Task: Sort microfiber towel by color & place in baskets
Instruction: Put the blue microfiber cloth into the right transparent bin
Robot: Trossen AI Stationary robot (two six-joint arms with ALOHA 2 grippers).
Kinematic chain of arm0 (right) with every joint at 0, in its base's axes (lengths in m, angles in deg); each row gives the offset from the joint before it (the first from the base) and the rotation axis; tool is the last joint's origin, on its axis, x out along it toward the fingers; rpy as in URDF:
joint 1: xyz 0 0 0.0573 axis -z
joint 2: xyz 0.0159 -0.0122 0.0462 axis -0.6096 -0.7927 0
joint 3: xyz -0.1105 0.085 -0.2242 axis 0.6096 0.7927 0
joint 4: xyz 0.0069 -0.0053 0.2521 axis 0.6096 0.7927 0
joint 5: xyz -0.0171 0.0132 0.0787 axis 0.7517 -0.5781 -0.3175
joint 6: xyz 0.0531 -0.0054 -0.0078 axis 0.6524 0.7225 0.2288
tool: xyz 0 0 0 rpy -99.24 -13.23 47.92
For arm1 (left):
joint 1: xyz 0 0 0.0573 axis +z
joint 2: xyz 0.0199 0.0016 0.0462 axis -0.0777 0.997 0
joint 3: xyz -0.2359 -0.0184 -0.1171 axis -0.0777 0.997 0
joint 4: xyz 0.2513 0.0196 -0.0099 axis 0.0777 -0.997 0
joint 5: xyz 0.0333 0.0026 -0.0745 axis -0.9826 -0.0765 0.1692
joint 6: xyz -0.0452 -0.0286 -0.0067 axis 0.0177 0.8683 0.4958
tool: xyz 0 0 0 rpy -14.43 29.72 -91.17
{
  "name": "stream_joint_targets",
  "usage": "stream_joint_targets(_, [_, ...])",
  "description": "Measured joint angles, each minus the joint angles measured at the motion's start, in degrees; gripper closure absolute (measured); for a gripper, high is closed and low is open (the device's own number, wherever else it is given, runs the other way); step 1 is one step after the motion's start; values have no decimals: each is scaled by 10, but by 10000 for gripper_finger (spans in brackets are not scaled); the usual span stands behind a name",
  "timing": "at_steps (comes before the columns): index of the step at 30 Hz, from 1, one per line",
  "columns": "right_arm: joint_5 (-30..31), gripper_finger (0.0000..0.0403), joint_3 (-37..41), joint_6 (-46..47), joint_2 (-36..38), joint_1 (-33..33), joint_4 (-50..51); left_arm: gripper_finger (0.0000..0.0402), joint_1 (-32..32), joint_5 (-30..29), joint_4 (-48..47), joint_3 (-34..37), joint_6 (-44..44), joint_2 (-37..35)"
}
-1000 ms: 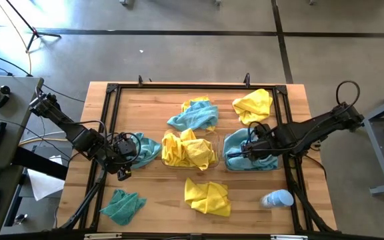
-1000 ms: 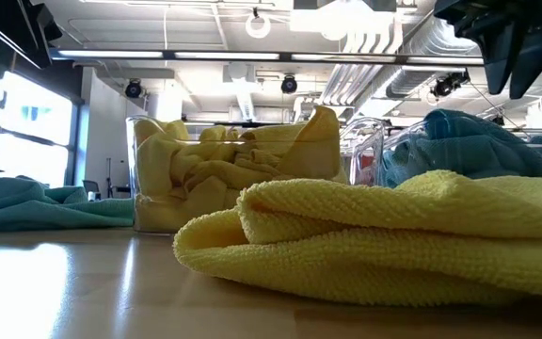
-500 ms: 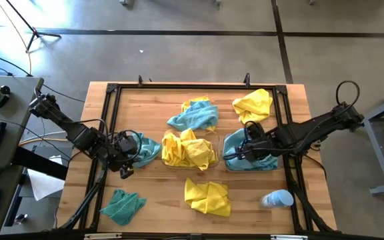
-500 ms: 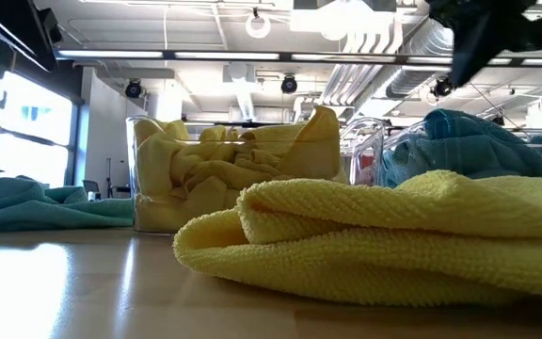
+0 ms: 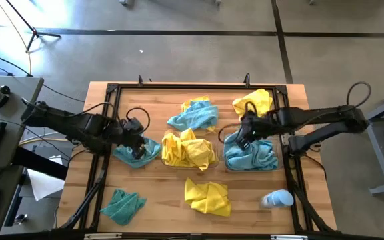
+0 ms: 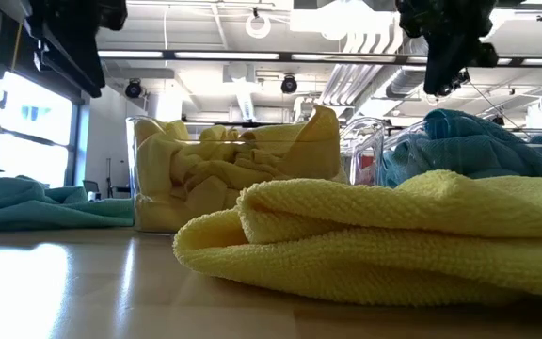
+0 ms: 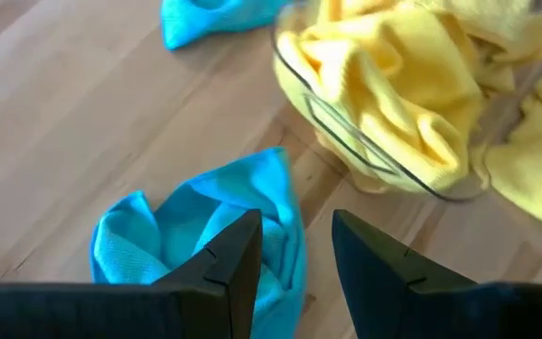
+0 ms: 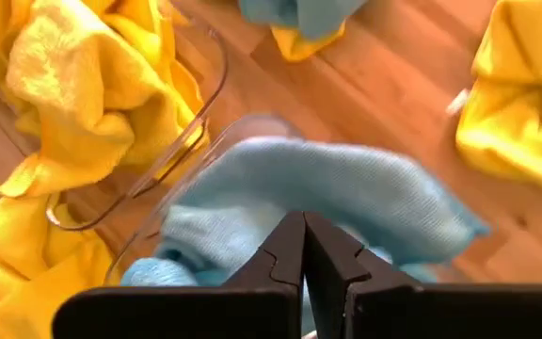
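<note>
a: where's the left gripper (image 5: 137,148)?

b: over the teal towel (image 5: 139,151) that lies on the table just left of the yellow basket (image 5: 213,160). in the left wrist view the gripper (image 7: 294,252) has its fingers apart, and that teal towel (image 7: 196,235) sits right under and between them, with the basket's clear wall (image 7: 365,155) close beside it.

a: is it gripping the cloth?

b: no, the fingers stand spread with the cloth below them. whether the tips touch it, i can't tell.

a: and the right gripper (image 5: 247,127)?

b: it hangs above the far-left corner of the teal basket (image 5: 227,160), which is full of teal cloth (image 5: 252,153). in the right wrist view its fingers (image 8: 285,259) are pressed together with nothing between them, and the teal cloth (image 8: 346,202) lies just beyond the tips.

a: what's left on the table?

b: a teal and yellow pair (image 5: 193,115) bunched together at the far middle, a yellow towel (image 5: 253,103) at the far right near the right gripper, another yellow towel (image 5: 207,197) at the near middle, and a teal one (image 5: 123,205) at the near left. the yellow basket holds a heap of yellow cloths (image 5: 187,150) spilling over its rim.

a: anything else?

b: a white and light-blue bottle (image 5: 277,199) lying on its side at the near right.
</note>
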Motion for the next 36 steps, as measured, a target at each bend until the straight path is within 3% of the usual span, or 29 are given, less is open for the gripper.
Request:
stream_joint_targets(8, [-35,403,57,-133,70,85,-111,280,44,7,-2,0,42,1])
stream_joint_targets(17, [-8,403,70,-141,73,98,-193,280,51,9,-55,0,49,64])
stream_joint_targets(24, [-58,403,71,-173,74,97,-198,280,50,52,-60,7,46,147])
stream_joint_targets(29, [-62,403,71,-174,74,97,-192,280,50,114,-19,93,68,157])
stream_joint_targets(36, [-63,403,71,-183,74,97,-190,280,50,166,126,213,125,140])
